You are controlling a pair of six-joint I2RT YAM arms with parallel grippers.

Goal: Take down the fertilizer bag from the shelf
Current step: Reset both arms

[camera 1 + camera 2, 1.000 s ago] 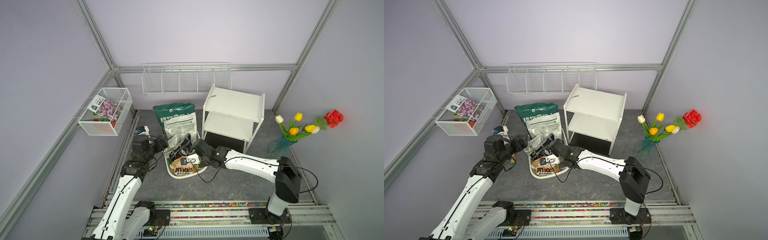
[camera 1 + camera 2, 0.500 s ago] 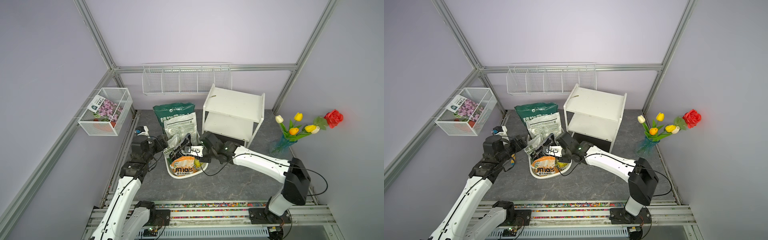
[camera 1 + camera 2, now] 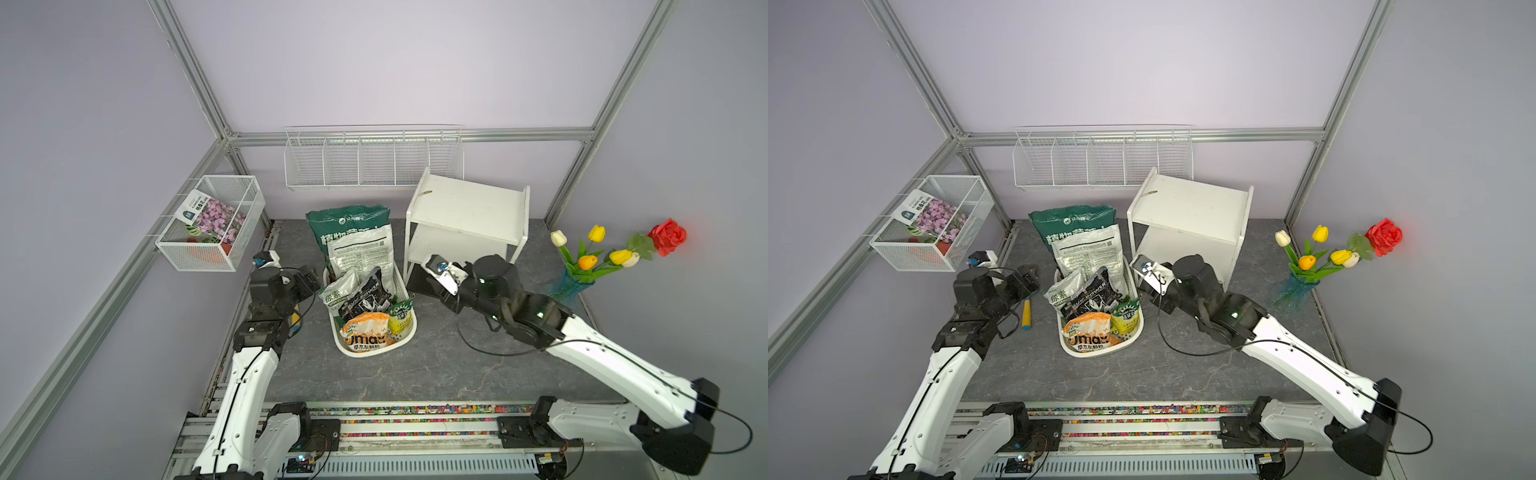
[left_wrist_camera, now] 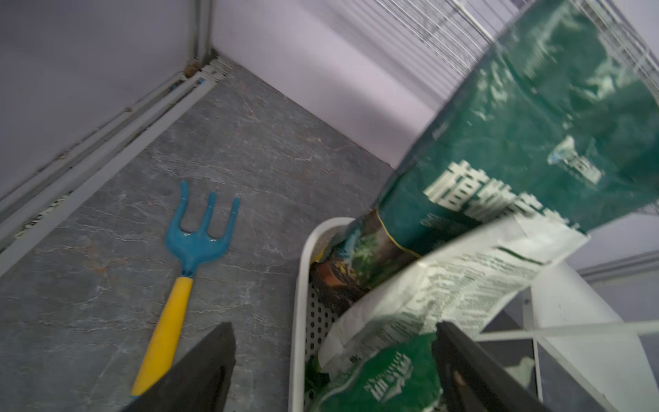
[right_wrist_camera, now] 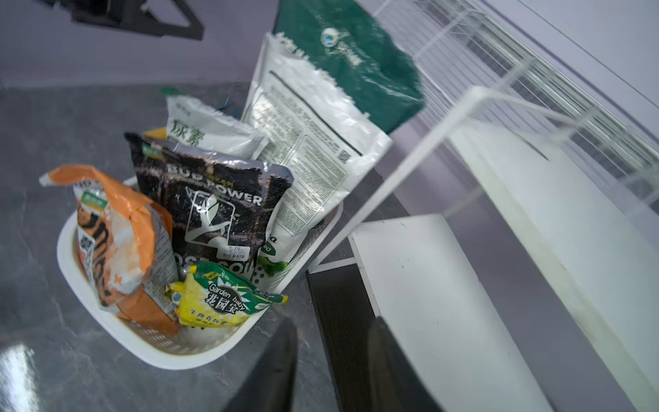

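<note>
1. Right end effector (image 5: 331, 331): pulled back from above the white basket (image 5: 153, 353) to the near-left foot of the shelf (image 3: 465, 203). Its fingers stand a narrow gap apart with nothing between them.
2. Fertilizer bag (image 5: 217, 303): the yellow-green pouch is propped in the basket's near-right corner (probably the one just released).
3. Shelf: both white boards look bare, so the take-down appears complete.
4. Left end effector (image 4: 335, 328): fingers wide apart and empty, hovering at the basket's left rim over the tabletop (image 3: 415, 374).

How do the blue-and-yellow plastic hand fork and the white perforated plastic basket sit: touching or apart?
Apart. The left wrist view shows bare grey floor between the blue-and-yellow plastic hand fork and the white perforated plastic basket.
</note>
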